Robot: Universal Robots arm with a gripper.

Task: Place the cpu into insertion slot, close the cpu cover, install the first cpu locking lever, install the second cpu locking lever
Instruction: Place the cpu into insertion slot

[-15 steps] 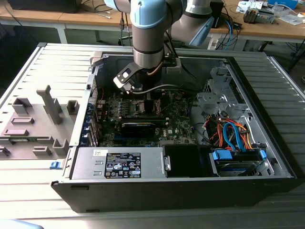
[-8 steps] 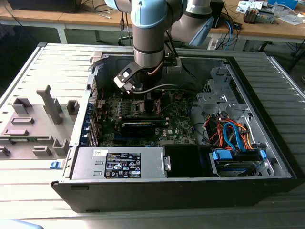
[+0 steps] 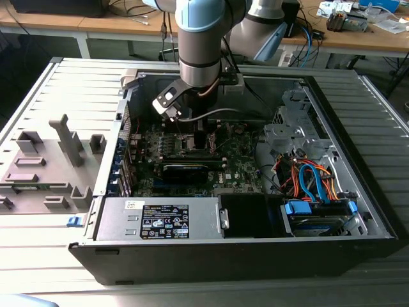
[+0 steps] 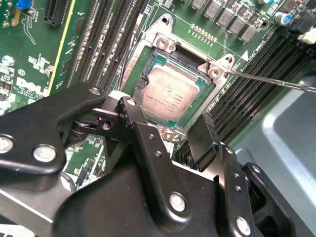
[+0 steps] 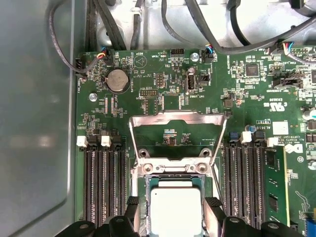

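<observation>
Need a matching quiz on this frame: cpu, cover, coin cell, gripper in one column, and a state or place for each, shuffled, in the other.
Things:
1. cpu
2. cover
3. coin cell
4. gripper

States or places:
A. swung open, off the slot
B. fingers apart, one on each side of the cpu
C. seated in the slot, top bare
D. on the green board, past the open cover from the slot

Pairs: 1-C, 2-A, 3-D, 4-B
</observation>
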